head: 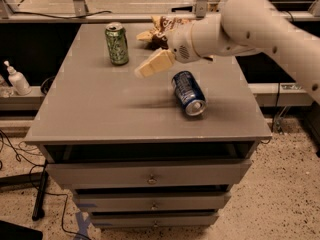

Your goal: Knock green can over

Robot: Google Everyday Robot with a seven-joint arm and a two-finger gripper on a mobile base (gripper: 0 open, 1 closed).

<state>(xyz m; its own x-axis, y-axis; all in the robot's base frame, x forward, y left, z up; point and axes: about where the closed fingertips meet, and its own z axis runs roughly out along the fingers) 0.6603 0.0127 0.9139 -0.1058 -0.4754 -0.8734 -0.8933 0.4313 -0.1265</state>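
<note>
- While the arm [260, 24] reaches in from the right over the grey cabinet top [95, 109], the gripper [142, 71] hangs above the middle of it. It points left, with its cream fingers [157, 62] spread wide open, pinching nothing.
- Green can [116, 44] stands upright at the far left of the top, a bit left of and beyond the gripper tip, and looks apart from it.
- Blue can [188, 92] lies on its side, right of the gripper and nearer the front edge.
- Snack bag [159, 26] sits at the far edge, partly behind the arm.
- Drawers [150, 176] are below the top, and a white pump bottle [15, 79] is off to the left.
</note>
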